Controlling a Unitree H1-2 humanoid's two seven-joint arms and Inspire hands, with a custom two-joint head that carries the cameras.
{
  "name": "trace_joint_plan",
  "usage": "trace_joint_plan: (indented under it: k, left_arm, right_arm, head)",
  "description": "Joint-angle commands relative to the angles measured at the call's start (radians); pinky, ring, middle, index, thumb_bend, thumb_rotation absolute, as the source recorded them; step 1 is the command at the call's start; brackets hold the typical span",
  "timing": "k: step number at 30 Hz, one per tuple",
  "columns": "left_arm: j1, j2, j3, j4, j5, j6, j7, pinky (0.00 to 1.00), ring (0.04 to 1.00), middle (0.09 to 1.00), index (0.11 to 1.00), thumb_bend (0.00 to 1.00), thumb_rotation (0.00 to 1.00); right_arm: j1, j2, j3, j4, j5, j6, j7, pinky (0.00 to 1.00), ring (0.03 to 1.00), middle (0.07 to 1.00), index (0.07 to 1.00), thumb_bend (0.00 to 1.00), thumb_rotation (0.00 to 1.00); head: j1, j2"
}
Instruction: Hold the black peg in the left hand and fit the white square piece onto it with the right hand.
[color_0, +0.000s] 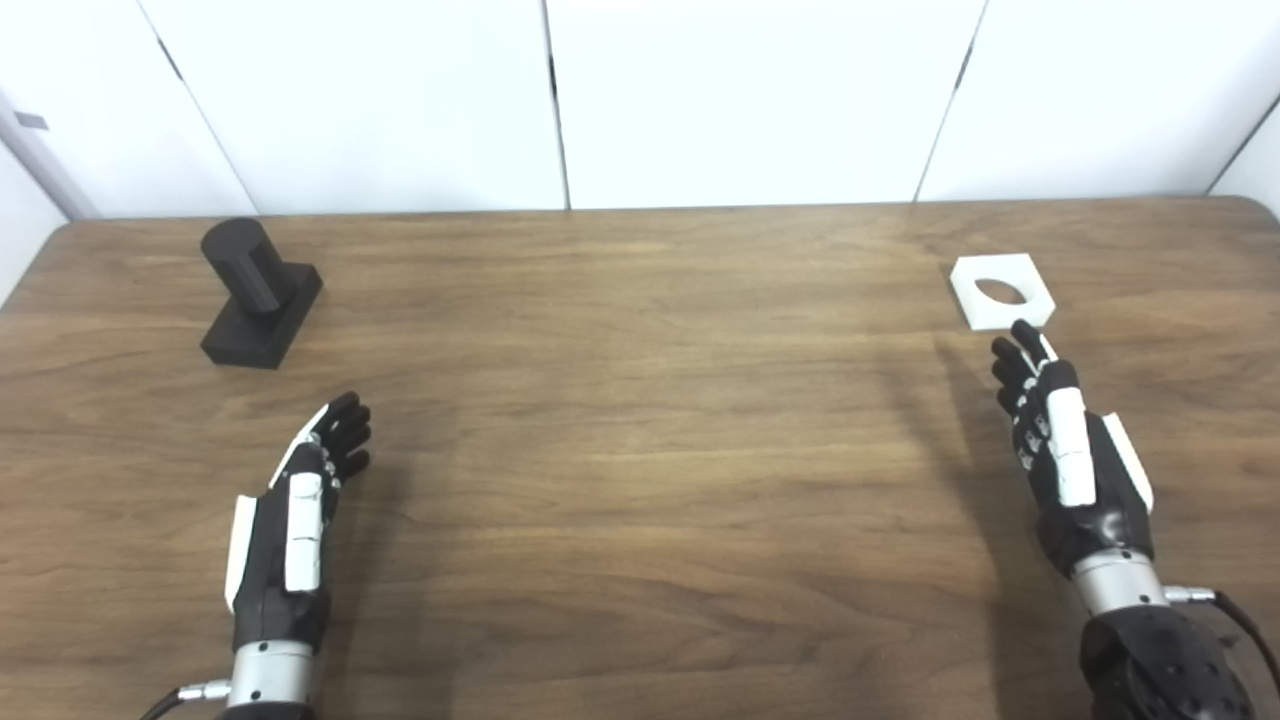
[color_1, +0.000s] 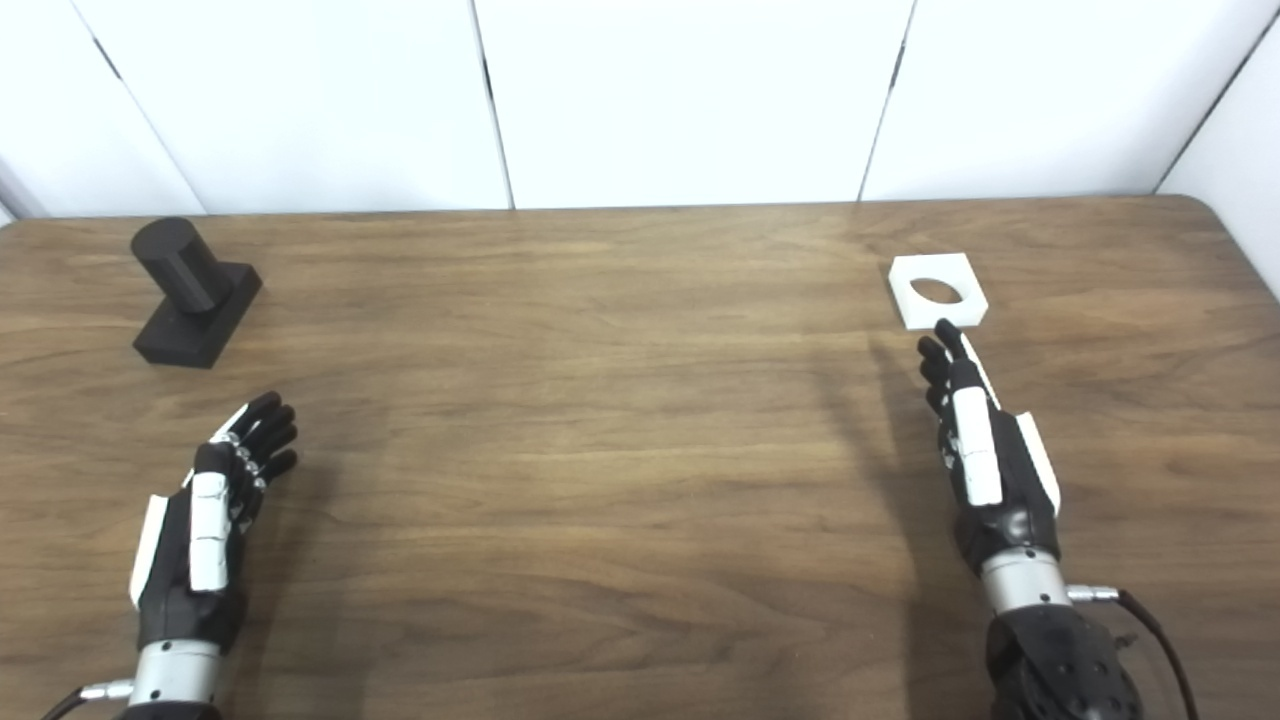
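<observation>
a: here, nearest the cameras, the left hand (color_0: 300, 500) and the right hand (color_0: 1065, 460) hover over a wooden table (color_0: 640, 450), both empty, fingers apart and loosely extended, holding nothing.

b: and which one sits closer to its target?

a: the right, clearly. its fingertips (color_0: 1012, 350) point away from the robot and stop just short of the white square piece (color_0: 1002, 291), which lies flat on the table directly beyond them, its round hole facing up. from these views i cannot tell whether the tips touch its near edge.

b: the left?

a: well apart from its own. the black peg (color_0: 262, 292) stands farther back and to the left of the left hand, toward the table's far left corner. it is a dark cylinder upright on a rectangular base, and the base's long side runs diagonally, near-left to far-right.

b: so what does the next move turn on?

a: likely the left arm's longer reach, forward and slightly leftward, to close around the peg. the right hand needs only a short advance to pinch the flat piece by its edges. neither grasp is made yet.
</observation>
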Motion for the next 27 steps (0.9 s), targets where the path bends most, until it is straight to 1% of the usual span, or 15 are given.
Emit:
trace_joint_plan:
  k: [1, 5, 9, 10, 11, 12, 14, 17, 19, 20, 21, 22, 23, 24, 27]
  left_arm:
    - [0.01, -0.025, 0.002, -0.035, -0.012, -0.023, 0.0, 0.86, 0.875, 0.863, 0.861, 0.6, 1.0]
    - [0.014, -0.027, -0.001, -0.047, -0.005, -0.011, 0.004, 0.86, 0.881, 0.862, 0.859, 0.61, 1.0]
    - [0.02, -0.036, -0.011, -0.055, 0.028, -0.008, 0.016, 0.85, 0.879, 0.866, 0.859, 0.6, 1.0]
    - [0.022, -0.041, -0.016, -0.057, 0.033, -0.006, 0.019, 0.85, 0.881, 0.869, 0.861, 0.6, 1.0]
    - [0.024, -0.044, -0.019, -0.058, 0.035, -0.006, 0.021, 0.85, 0.884, 0.87, 0.861, 0.6, 1.0]
    - [0.025, -0.048, -0.023, -0.058, 0.038, -0.006, 0.023, 0.85, 0.884, 0.87, 0.861, 0.6, 0.99]
    - [0.027, -0.053, -0.035, -0.057, 0.041, -0.01, 0.025, 0.86, 0.887, 0.875, 0.863, 0.6, 0.98]
    - [0.034, -0.063, -0.053, -0.057, 0.04, -0.007, 0.029, 0.88, 0.895, 0.886, 0.87, 0.62, 0.97]
    - [0.041, -0.075, -0.069, -0.058, 0.064, -0.006, 0.044, 0.89, 0.896, 0.883, 0.867, 0.64, 0.96]
    - [0.044, -0.079, -0.075, -0.058, 0.074, -0.008, 0.05, 0.89, 0.888, 0.878, 0.864, 0.64, 0.96]
    - [0.046, -0.083, -0.083, -0.053, 0.083, -0.016, 0.055, 0.89, 0.886, 0.877, 0.87, 0.63, 0.96]
    - [0.046, -0.086, -0.092, -0.046, 0.087, -0.027, 0.058, 0.89, 0.886, 0.877, 0.873, 0.63, 0.97]
    - [0.046, -0.087, -0.098, -0.04, 0.09, -0.034, 0.062, 0.9, 0.887, 0.875, 0.878, 0.62, 0.97]
    - [0.046, -0.089, -0.108, -0.034, 0.094, -0.04, 0.066, 0.91, 0.887, 0.873, 0.879, 0.62, 0.97]
    - [0.051, -0.093, -0.129, -0.025, 0.114, -0.042, 0.078, 0.9, 0.887, 0.868, 0.872, 0.62, 0.97]
  right_arm:
    - [0.063, -0.003, 0.005, -0.022, 0.01, -0.025, 0.001, 1.0, 0.971, 0.957, 0.97, 0.53, 1.0]
    - [0.065, -0.006, 0.003, -0.025, 0.016, -0.025, 0.003, 1.0, 0.968, 0.957, 0.971, 0.52, 1.0]
    - [0.073, -0.022, 0.0, -0.035, 0.017, -0.013, 0.012, 1.0, 0.978, 0.972, 0.983, 0.51, 1.0]
    - [0.075, -0.027, -0.003, -0.035, 0.019, -0.013, 0.016, 1.0, 0.98, 0.975, 0.984, 0.51, 1.0]
    - [0.077, -0.03, -0.005, -0.035, 0.022, -0.012, 0.019, 1.0, 0.982, 0.978, 0.986, 0.51, 1.0]
    - [0.078, -0.034, -0.009, -0.034, 0.027, -0.011, 0.022, 1.0, 0.986, 0.981, 0.988, 0.51, 1.0]
    - [0.076, -0.041, -0.016, -0.025, 0.037, -0.018, 0.032, 1.0, 0.995, 0.988, 0.997, 0.5, 1.0]
    - [0.075, -0.049, -0.031, -0.003, 0.054, -0.041, 0.049, 1.0, 1.0, 0.991, 1.0, 0.51, 1.0]
    - [0.076, -0.058, -0.038, 0.01, 0.056, -0.052, 0.06, 1.0, 1.0, 0.993, 1.0, 0.51, 1.0]
    - [0.076, -0.06, -0.041, 0.014, 0.055, -0.053, 0.064, 1.0, 1.0, 0.997, 1.0, 0.52, 1.0]
    - [0.074, -0.058, -0.046, 0.018, 0.06, -0.052, 0.065, 1.0, 1.0, 0.999, 1.0, 0.53, 1.0]
    - [0.072, -0.055, -0.053, 0.021, 0.07, -0.05, 0.066, 1.0, 1.0, 0.999, 1.0, 0.53, 1.0]
    - [0.07, -0.053, -0.057, 0.025, 0.078, -0.05, 0.067, 1.0, 1.0, 1.0, 1.0, 0.52, 1.0]
    - [0.07, -0.055, -0.057, 0.031, 0.07, -0.058, 0.065, 1.0, 1.0, 0.996, 0.998, 0.53, 1.0]
    - [0.075, -0.071, -0.048, 0.059, 0.028, -0.099, 0.049, 0.97, 0.974, 0.957, 0.964, 0.56, 1.0]
  head:
    - [0.0, 0.001]
    - [0.006, 0.003]
    - [0.055, -0.004]
    - [0.083, -0.014]
    - [0.083, -0.014]
    - [0.109, -0.025]
    - [0.139, -0.041]
    - [0.206, -0.073]
    - [0.265, -0.101]
    - [0.273, -0.105]
    - [0.311, -0.126]
    - [0.331, -0.138]
    - [0.337, -0.142]
    - [0.363, -0.16]
    - [0.39, -0.186]
